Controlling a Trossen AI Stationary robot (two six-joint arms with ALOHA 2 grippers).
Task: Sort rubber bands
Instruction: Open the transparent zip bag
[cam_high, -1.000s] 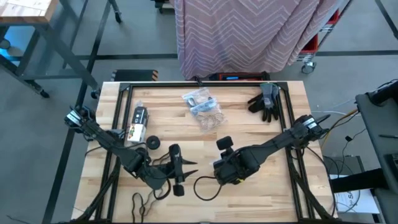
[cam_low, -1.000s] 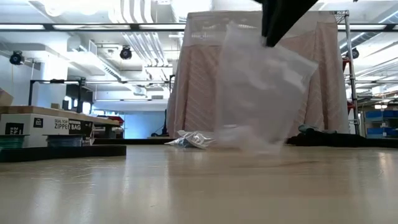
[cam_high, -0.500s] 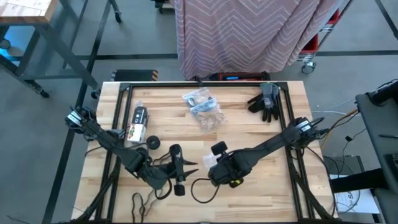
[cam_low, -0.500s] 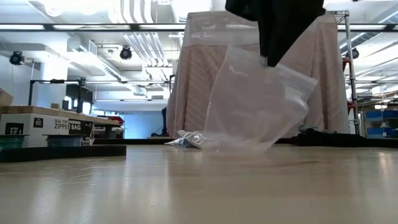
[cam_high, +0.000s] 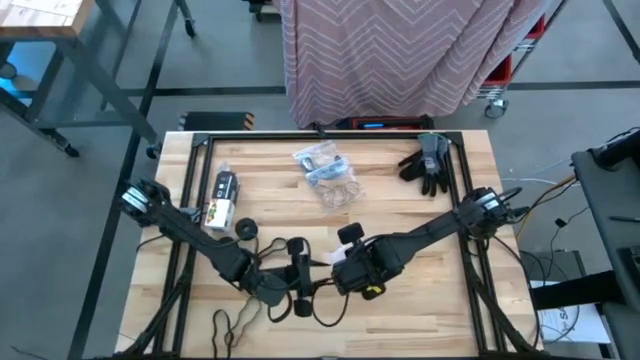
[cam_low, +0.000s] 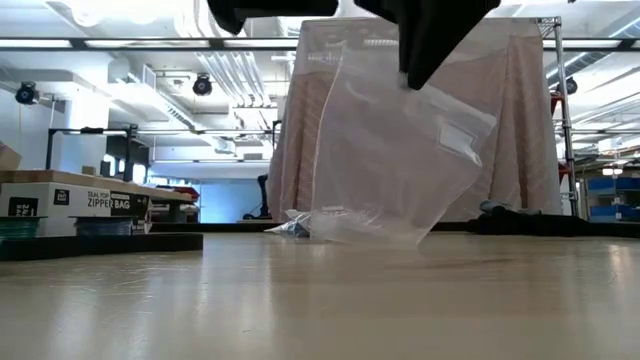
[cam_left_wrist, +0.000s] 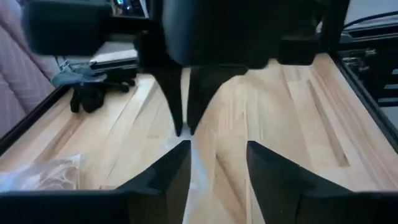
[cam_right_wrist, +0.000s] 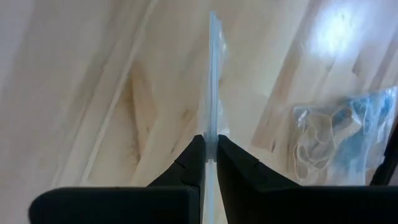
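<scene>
My right gripper (cam_high: 350, 272) is shut on a clear plastic bag (cam_low: 390, 150), which hangs over the table's middle front. My left gripper (cam_left_wrist: 217, 155) stands open just left of it, pointing at it, one finger close beside the bag's edge (cam_left_wrist: 194, 163). Two crinkly bags with blue and tan rubber bands (cam_high: 330, 175) lie at the far middle and show in the right wrist view (cam_right_wrist: 329, 140). A black rubber band (cam_high: 335, 318) lies near the front edge. My right gripper pinches the clear bag's top edge (cam_right_wrist: 211, 134) between its two fingers, which come steeply from above and point down. The bag hangs below the fingers, spread flat and slanting. Whether its bottom (cam_low: 365, 235) rests on the table I cannot tell.
Dark grey gloves (cam_high: 428, 165) lie at the far right. A zipper-bag box (cam_high: 222, 195) and a black round part (cam_high: 245, 230) sit at the left. A black frame (cam_high: 320, 133) runs around the table, and striped cloth (cam_high: 400, 50) hangs behind it.
My left gripper has moved down and toward the table's right, close up to the right gripper. My right gripper has carried the hanging bag a little toward the table's left; the bag has swung and stays hanging.
</scene>
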